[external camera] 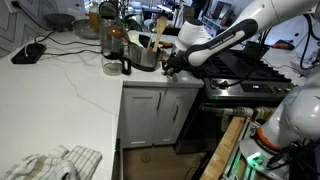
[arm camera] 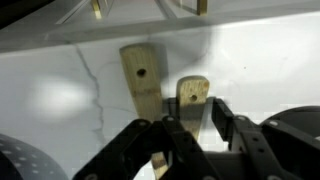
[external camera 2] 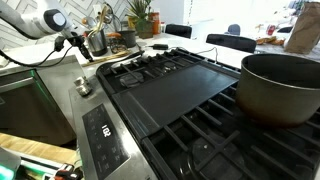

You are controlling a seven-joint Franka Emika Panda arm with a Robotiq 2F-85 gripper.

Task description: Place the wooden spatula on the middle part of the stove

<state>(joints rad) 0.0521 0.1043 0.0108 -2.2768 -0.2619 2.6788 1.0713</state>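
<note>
Two wooden utensil handles with holes lie flat in the wrist view. The wooden spatula's handle (arm camera: 192, 95) sits between my gripper's (arm camera: 196, 120) fingers; a thin gap shows on its right side, so the jaws look open around it. The other handle (arm camera: 140, 78) lies just left of the fingers. In both exterior views my gripper (external camera: 170, 60) (external camera 2: 72, 42) is at the metal utensil holder (external camera: 143, 55) (external camera 2: 97, 42) on the white counter beside the stove (external camera: 240, 75). The stove's middle carries a flat black griddle (external camera 2: 175, 88).
A large dark pot (external camera 2: 282, 85) stands on the stove's grates. A glass pitcher (external camera: 115, 55) and jars stand next to the holder. A power outlet box (external camera: 27, 53) and a cloth (external camera: 55, 163) lie on the white counter (external camera: 70, 100). Plants (external camera 2: 138, 18) stand behind the stove.
</note>
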